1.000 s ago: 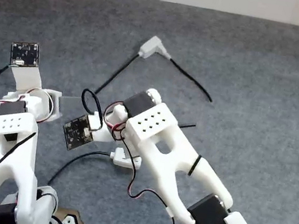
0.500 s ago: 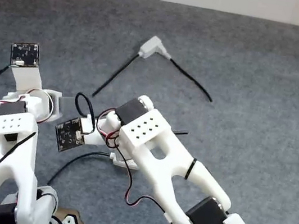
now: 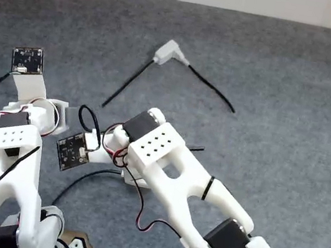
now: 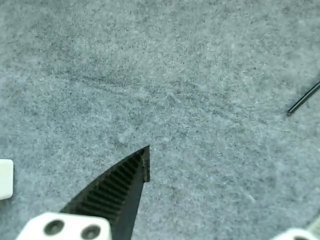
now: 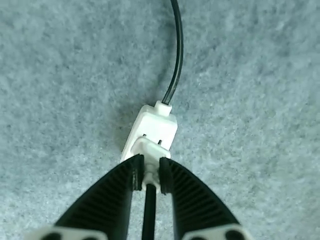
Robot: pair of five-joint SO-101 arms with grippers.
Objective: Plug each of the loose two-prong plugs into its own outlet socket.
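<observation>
Looks about halfway: has one white two-prong plug [image 5: 145, 149] pinched tight in the right gripper [image 5: 148, 172] and pressed against its outlet socket [image 5: 156, 126] toward the near edge of the grey carpet [image 3: 292, 119], seemingly not fully seated, and has the angled plug [image 3: 169, 53] already in its socket toward the far edge, with the left gripper [image 4: 220, 195] spread wide, empty.

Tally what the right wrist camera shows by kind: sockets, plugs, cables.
Outlet socket: 1
Two-prong plug, gripped in the right claw: 1
Black cables: 2
Total: 4
</observation>
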